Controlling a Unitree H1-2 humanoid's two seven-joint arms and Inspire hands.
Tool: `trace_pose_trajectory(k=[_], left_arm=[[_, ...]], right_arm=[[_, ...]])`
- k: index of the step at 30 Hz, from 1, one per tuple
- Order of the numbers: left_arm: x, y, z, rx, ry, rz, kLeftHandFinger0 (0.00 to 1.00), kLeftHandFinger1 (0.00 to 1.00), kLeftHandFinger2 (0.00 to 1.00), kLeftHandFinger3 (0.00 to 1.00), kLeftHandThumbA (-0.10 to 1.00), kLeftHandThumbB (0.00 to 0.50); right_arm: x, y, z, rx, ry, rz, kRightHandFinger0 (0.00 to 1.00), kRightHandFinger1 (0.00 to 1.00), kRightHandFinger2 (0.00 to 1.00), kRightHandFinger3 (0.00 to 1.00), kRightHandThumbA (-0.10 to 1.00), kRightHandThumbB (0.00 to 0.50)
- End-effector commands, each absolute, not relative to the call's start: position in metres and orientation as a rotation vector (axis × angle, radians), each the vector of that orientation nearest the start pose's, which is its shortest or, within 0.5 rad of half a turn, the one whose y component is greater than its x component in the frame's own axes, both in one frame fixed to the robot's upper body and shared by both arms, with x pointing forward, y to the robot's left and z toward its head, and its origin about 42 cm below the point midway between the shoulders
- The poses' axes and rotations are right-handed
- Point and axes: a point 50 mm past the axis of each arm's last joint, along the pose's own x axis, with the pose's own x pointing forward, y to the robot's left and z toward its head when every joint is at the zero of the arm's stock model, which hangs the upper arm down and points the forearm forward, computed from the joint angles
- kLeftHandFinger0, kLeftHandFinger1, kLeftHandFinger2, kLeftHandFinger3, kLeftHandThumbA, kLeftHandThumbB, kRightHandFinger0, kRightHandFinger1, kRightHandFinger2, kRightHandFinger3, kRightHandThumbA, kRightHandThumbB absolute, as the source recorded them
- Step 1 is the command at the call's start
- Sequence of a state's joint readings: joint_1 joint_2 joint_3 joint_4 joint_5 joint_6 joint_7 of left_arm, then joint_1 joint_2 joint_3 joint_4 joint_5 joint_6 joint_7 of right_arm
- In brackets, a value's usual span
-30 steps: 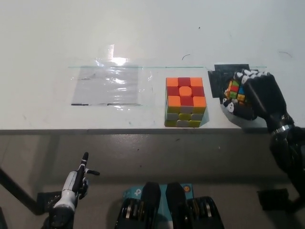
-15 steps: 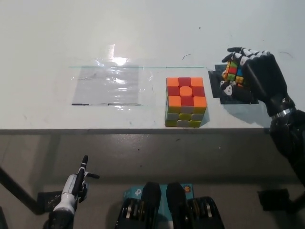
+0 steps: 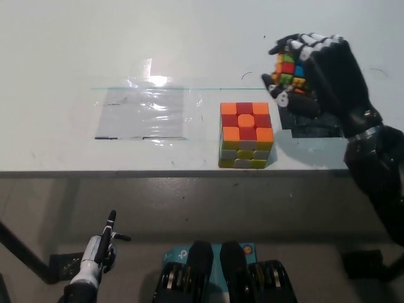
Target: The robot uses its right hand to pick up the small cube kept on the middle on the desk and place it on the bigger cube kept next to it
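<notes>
My black right hand [image 3: 319,76] is shut on the small multicoloured cube [image 3: 290,71] and holds it in the air, above and to the right of the bigger cube [image 3: 245,134]. The bigger cube stands on the white desk [image 3: 189,44] near its front edge, orange and red on top, yellow and white on the front. The small cube is clear of it and partly hidden by my fingers. My white left hand [image 3: 95,259] rests low at the lower left, below the desk edge.
A black square mat [image 3: 309,123] lies on the desk under my right hand. A clear plastic sheet [image 3: 145,113] with glare lies to the left of the bigger cube. The desk's front edge runs across the middle of the view.
My right hand has lifted the small cube off the black mat and carried it up and leftward, toward the bigger cube. The left hand has sunk slightly.
</notes>
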State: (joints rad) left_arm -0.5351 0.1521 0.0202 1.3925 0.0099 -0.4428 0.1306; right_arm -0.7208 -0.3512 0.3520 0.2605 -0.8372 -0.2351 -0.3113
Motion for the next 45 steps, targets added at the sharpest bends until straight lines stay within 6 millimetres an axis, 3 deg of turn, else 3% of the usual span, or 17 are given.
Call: trace_pose_trajectory(k=[1, 2, 3, 6, 8, 13, 15, 20, 23, 26, 28, 30, 34, 37, 38, 39, 45], left_arm=[[0.375, 0.282, -0.024, 0.202, 0.36, 0.124, 0.0, 0.0, 0.02, 0.0, 1.0, 0.5], [0.375, 0.281, -0.024, 0.211, 0.365, 0.124, 0.0, 0.0, 0.04, 0.01, 1.0, 0.5], [0.375, 0.281, -0.024, 0.209, 0.362, 0.125, 0.0, 0.0, 0.0, 0.0, 1.0, 0.5], [0.374, 0.282, -0.024, 0.228, 0.36, 0.119, 0.0, 0.0, 0.04, 0.0, 1.0, 0.5], [0.375, 0.282, -0.024, 0.219, 0.361, 0.126, 0.0, 0.0, 0.0, 0.0, 1.0, 0.5], [0.38, 0.281, -0.019, 0.205, 0.346, 0.13, 0.0, 0.0, 0.0, 0.0, 1.0, 0.5], [0.381, 0.281, -0.019, 0.214, 0.349, 0.124, 0.0, 0.01, 0.06, 0.02, 1.0, 0.5], [0.382, 0.28, -0.018, 0.205, 0.349, 0.119, 0.0, 0.0, 0.0, 0.0, 1.0, 0.5], [0.381, 0.28, -0.019, 0.202, 0.352, 0.113, 0.0, 0.0, 0.0, 0.0, 1.0, 0.5], [0.381, 0.279, -0.019, 0.209, 0.346, 0.112, 0.0, 0.0, 0.0, 0.0, 1.0, 0.5], [0.381, 0.279, -0.02, 0.199, 0.357, 0.11, 0.0, 0.0, 0.0, 0.0, 1.0, 0.5], [0.38, 0.279, -0.02, 0.214, 0.357, 0.111, 0.0, 0.0, 0.0, 0.0, 1.0, 0.5], [0.38, 0.279, -0.019, 0.226, 0.346, 0.106, 0.0, 0.0, 0.0, 0.0, 1.0, 0.5], [0.38, 0.278, -0.019, 0.218, 0.345, 0.111, 0.0, 0.0, 0.0, 0.0, 1.0, 0.5], [0.38, 0.278, -0.019, 0.212, 0.345, 0.104, 0.0, 0.0, 0.0, 0.0, 1.0, 0.5], [0.38, 0.278, -0.02, 0.225, 0.348, 0.107, 0.0, 0.0, 0.03, 0.0, 1.0, 0.5], [0.376, 0.278, -0.024, 0.23, 0.362, 0.104, 0.0, 0.0, 0.01, 0.0, 1.0, 0.5]], right_arm=[[0.449, -0.17, 0.32, -1.14, -0.968, 0.061, 0.0, 0.36, 0.63, 0.42, -0.1, 0.271], [0.446, -0.166, 0.319, -1.13, -0.981, 0.059, 0.0, 0.34, 0.64, 0.43, -0.1, 0.299], [0.444, -0.163, 0.318, -1.127, -0.986, 0.063, 0.0, 0.34, 0.65, 0.44, -0.1, 0.296], [0.44, -0.156, 0.31, -1.109, -0.978, 0.086, 0.0, 0.35, 0.68, 0.42, -0.1, 0.28], [0.439, -0.153, 0.304, -1.121, -0.973, 0.098, 0.0, 0.35, 0.71, 0.44, -0.1, 0.233], [0.439, -0.149, 0.298, -1.137, -0.954, 0.111, 0.0, 0.37, 0.77, 0.49, -0.1, 0.239], [0.44, -0.146, 0.289, -1.117, -0.917, 0.139, 0.01, 0.39, 0.71, 0.44, -0.1, 0.214], [0.443, -0.147, 0.274, -1.137, -0.871, 0.145, 0.05, 0.41, 0.65, 0.41, -0.1, 0.237], [0.446, -0.147, 0.261, -1.124, -0.852, 0.159, 0.0, 0.4, 0.68, 0.39, -0.1, 0.175], [0.45, -0.146, 0.252, -1.139, -0.821, 0.178, 0.0, 0.42, 0.73, 0.43, -0.1, 0.161], [0.453, -0.144, 0.25, -1.152, -0.813, 0.187, 0.03, 0.48, 0.79, 0.52, -0.1, 0.182], [0.455, -0.143, 0.249, -1.16, -0.817, 0.188, 0.08, 0.54, 0.85, 0.61, -0.1, 0.166], [0.46, -0.144, 0.249, -1.147, -0.833, 0.188, 0.06, 0.51, 0.83, 0.59, -0.1, 0.134], [0.463, -0.145, 0.248, -1.153, -0.836, 0.184, 0.03, 0.49, 0.82, 0.59, -0.1, 0.152], [0.465, -0.145, 0.247, -1.161, -0.816, 0.194, 0.07, 0.51, 0.83, 0.6, -0.1, 0.125], [0.467, -0.145, 0.246, -1.168, -0.822, 0.192, 0.07, 0.51, 0.83, 0.6, -0.1, 0.137], [0.469, -0.144, 0.24, -1.139, -0.81, 0.193, 0.0, 0.48, 0.8, 0.6, -0.1, 0.129]])
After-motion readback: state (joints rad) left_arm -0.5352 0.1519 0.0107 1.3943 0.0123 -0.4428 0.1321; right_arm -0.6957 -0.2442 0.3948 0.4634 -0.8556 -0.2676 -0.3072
